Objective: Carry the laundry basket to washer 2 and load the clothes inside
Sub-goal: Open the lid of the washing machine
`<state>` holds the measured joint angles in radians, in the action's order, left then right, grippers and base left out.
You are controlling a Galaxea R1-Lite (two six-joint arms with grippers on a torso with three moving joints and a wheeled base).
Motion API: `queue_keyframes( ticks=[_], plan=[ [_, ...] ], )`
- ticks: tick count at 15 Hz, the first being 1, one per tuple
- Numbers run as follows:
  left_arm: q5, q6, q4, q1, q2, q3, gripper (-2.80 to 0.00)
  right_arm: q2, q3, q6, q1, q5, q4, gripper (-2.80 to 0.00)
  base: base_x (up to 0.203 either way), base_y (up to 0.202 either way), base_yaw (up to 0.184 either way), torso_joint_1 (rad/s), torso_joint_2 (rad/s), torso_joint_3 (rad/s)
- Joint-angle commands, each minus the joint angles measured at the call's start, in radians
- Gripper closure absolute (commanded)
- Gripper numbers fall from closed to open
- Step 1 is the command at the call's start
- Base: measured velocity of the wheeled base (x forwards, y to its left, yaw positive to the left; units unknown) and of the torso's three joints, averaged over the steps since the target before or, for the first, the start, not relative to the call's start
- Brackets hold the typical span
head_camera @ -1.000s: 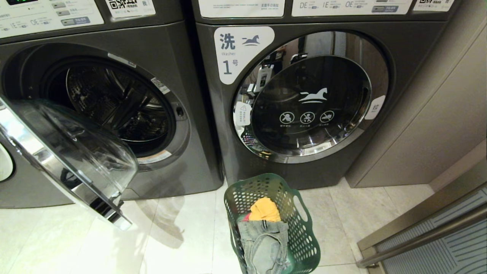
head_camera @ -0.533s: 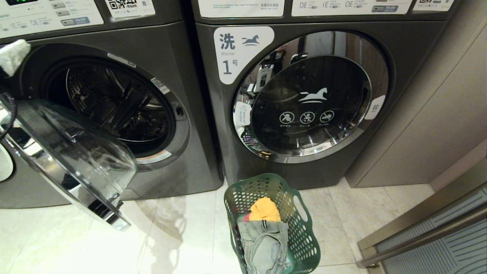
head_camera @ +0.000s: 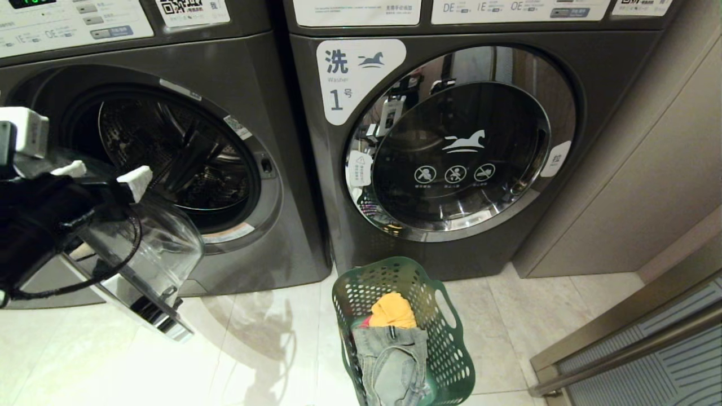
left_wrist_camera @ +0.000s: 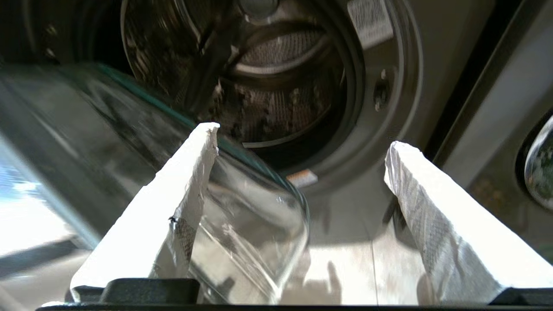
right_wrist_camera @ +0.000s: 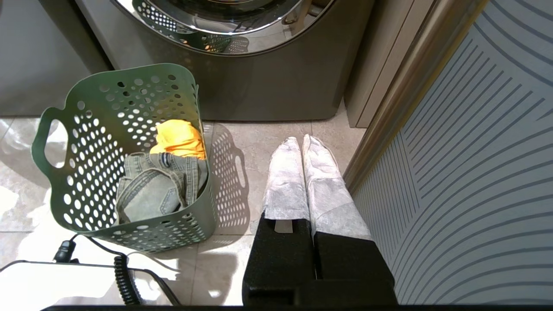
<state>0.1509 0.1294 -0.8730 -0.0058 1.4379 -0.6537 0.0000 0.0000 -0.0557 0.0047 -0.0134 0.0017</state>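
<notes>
– Left gripper (head_camera: 104,175): what's new with it?
– A second ago it was out of the head view. Half a second ago only a white tip showed at the left edge. Now it hangs in front of the open washer (head_camera: 169,152), just above the swung-out door (head_camera: 152,248), jaws spread wide and holding nothing.
– And everything else?
– Unchanged. The basket (head_camera: 445,332) sits on the floor where it was, in front of the closed washer (head_camera: 564,225), near the gap between the two machines. The clothes (head_camera: 392,338) are all in it, jeans (head_camera: 389,361) in front of a yellow cloth (head_camera: 392,310). The right gripper (right_wrist_camera: 298,140) is parked low beside the basket, fingers pressed together.
– So where does the task stand?
– The carrying looks done and the loading not begun. I'd guess the arm is coming down to take hold of the open door, well apart from the basket.
– Any writing?
– The closed washer's label (head_camera: 352,79) reads "洗 Washer 1号" with a horse logo, and the horse is on its glass too. A tab (head_camera: 557,159) reads "拉". The panels show "DE", "IE" and "OE", and a QR code. No number shows on the open machine; I take it for washer 2.
</notes>
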Motion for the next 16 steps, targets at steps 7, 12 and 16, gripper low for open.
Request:
queue_keyframes(
  ticks=[7,12,16],
  plan=[
    [0.105,0.071,0.070,-0.017,-0.028,0.004,-2.80,0.002,0.000,-0.001,0.000,0.000,0.000,0.00,0.000,0.000,0.000,0.000,0.00,0.000],
    [0.180,0.093,0.122,0.114,-0.068,0.007,-2.80,0.002,0.000,-0.001,0.001,0.000,0.000,0.00,0.000,0.000,0.000,0.000,0.00,0.000],
    [0.177,0.103,0.158,0.283,-0.106,0.006,-2.80,0.002,0.000,-0.001,0.001,0.000,0.000,0.00,0.000,0.000,0.000,0.000,0.00,0.000]
  ],
)
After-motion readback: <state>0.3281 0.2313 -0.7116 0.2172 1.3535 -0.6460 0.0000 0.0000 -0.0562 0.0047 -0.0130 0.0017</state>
